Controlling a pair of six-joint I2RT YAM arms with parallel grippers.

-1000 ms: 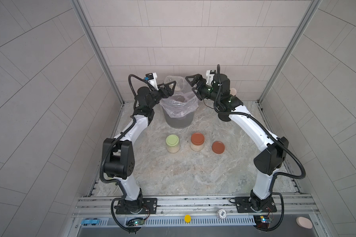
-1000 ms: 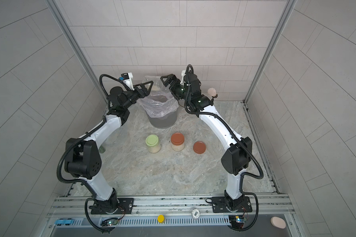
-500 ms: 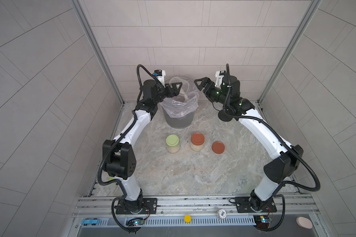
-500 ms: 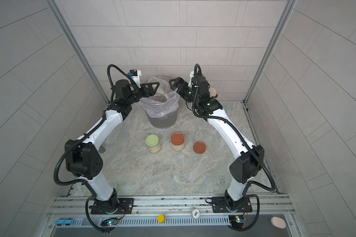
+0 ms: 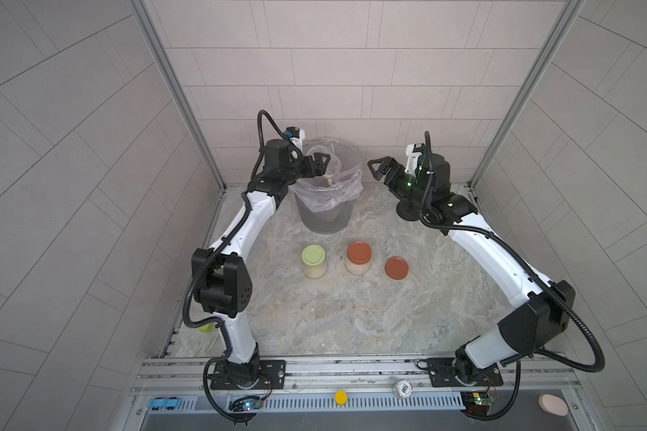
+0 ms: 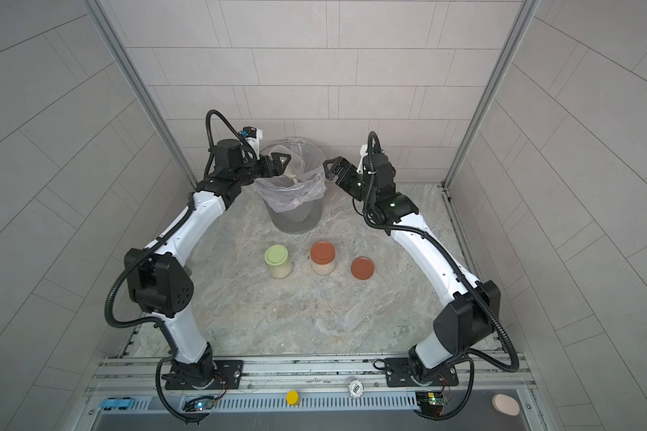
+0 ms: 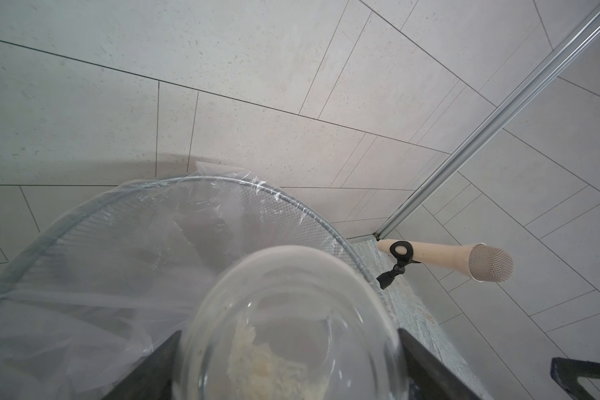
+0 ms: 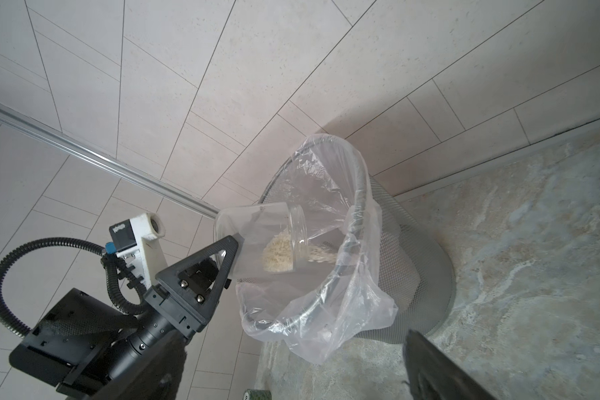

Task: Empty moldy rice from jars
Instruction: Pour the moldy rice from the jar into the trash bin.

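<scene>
now the left gripper (image 5: 320, 166) clamps the slick, breakable open jar (image 8: 257, 239) by its walls, tipped over the bin (image 8: 425, 263), moldy rice (image 8: 279, 256) seemingly clumping at the mouth, right gripper (image 5: 377, 169) wide and empty beside.

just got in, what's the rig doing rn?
The left gripper holds an open jar tipped over the lined bin; moldy rice is spilling into it. The right gripper is open and empty beside the bin. A green-lidded jar and a red-lidded jar stand closed with rice inside, a loose red lid beside them.
</scene>
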